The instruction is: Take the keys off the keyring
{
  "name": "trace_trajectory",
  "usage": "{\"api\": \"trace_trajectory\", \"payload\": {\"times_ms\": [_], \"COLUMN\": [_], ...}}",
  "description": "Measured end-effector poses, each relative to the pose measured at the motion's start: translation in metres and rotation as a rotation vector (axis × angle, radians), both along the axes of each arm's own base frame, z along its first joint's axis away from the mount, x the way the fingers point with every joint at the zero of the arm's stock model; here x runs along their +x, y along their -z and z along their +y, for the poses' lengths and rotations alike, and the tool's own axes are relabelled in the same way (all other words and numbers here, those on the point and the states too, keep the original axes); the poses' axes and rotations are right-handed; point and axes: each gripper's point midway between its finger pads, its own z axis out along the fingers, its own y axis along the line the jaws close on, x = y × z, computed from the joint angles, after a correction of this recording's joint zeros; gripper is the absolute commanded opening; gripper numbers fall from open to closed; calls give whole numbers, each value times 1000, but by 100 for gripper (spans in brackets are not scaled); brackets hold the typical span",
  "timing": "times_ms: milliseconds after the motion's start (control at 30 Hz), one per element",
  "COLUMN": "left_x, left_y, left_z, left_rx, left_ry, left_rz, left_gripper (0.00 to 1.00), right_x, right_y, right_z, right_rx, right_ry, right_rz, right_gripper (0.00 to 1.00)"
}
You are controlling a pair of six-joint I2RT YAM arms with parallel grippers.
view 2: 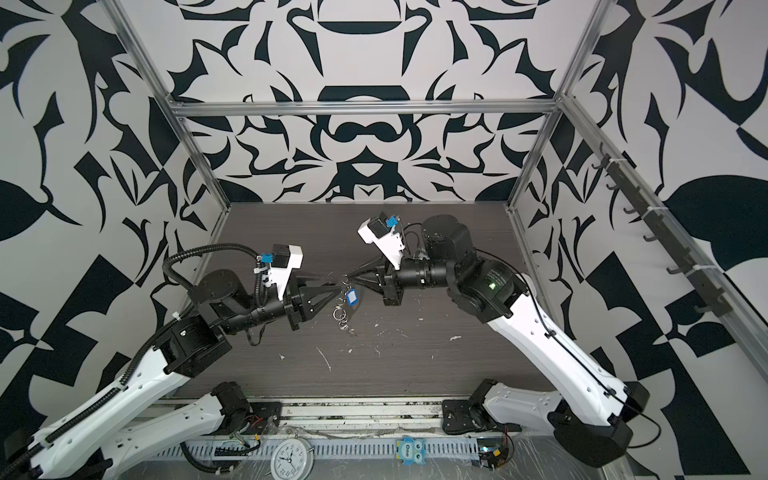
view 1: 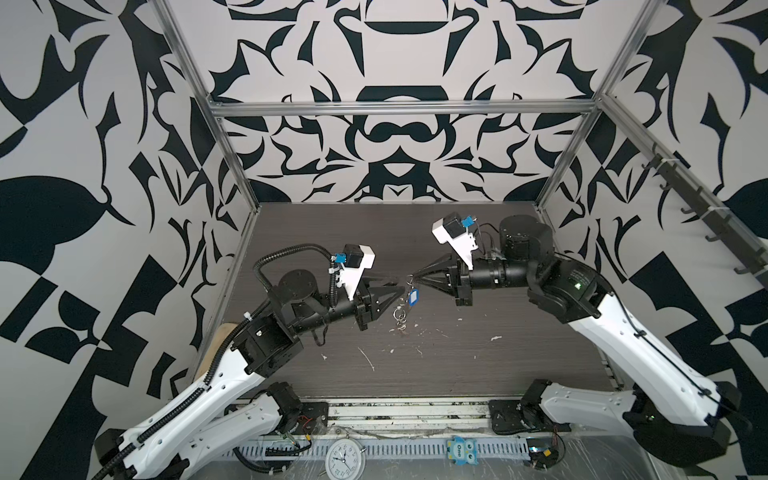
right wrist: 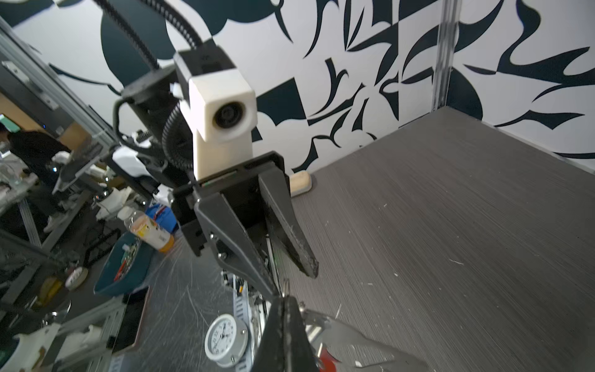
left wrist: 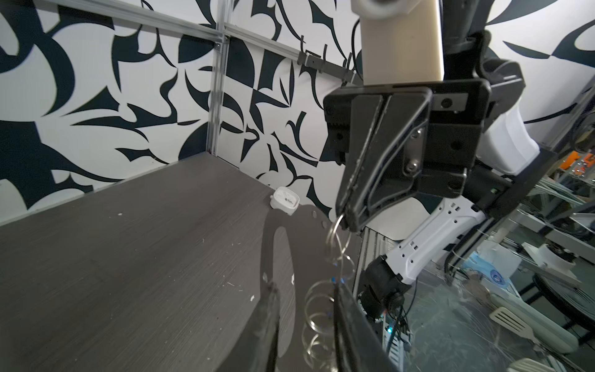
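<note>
- The dark wood-grain tabletop point(view 1: 498, 374) fills the floor of the cage, flecked with white scuff marks, and both arms reach in over its middle.
- The right claw point(view 1: 411, 276) comes in from the right and it is clamped tight. The left wrist view shows its fingers pressed together with the top ring of the chain pinched at their very tip point(left wrist: 346, 222).
- The left claw point(view 1: 400, 287) faces it, tip almost to tip, and its jaws stand apart. The right wrist view shows a clear gap between the two black fingers point(right wrist: 289, 232), with nothing gripped between them.
- The keyring point(view 1: 400, 313) hangs from the right claw's tip as a string of thin silvery rings, well above the middle of the tabletop. In the left wrist view the keyring point(left wrist: 322, 302) drops down between the left claw's open fingers, close to one of them. Whether its lowest ring touches the surface cannot be told.
- The blue key point(view 1: 414, 298) dangles high on the chain, just under the right claw and right beside the left claw's tips; it shows in both top views point(view 2: 352, 296).
- The red key point(right wrist: 328, 359) shows only as a sliver of red next to the right claw's own closed fingers, too little to tell how it hangs.
</note>
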Motion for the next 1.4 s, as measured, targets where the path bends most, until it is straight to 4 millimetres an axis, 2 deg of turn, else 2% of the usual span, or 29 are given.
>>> {"api": "trace_trajectory", "payload": {"times_ms": [267,467,700,1167,1300,1333,1400], "left_x": [-11,-15,-14,-18,-17,-16,-13], "left_y": [9,14,24,23,21,20,19], "left_z": [-9,-17,-22,-25,-26,-26,-24], "left_rx": [64,93,122,110,99,93,68], "left_ry": [92,148,167,204,202,195,172], "left_rz": [40,62,88,107,111,111,101], "left_gripper": [32,26,28,0,0,0,0], "right_x": [-5,-8,-10,-13,-13,-11,-8], "right_y": [32,50,48,43,40,40,39], "right_z": [-3,-5,-6,-7,-8,-8,-7], "right_rx": [-195,-262,-264,-244,-228,-218,-189], "right_ry": [-90,-122,-130,-131,-114,-101,-75], "right_rz": [18,44,31,29,26,24,14], "right_gripper": [0,0,0,0,0,1,19]}}
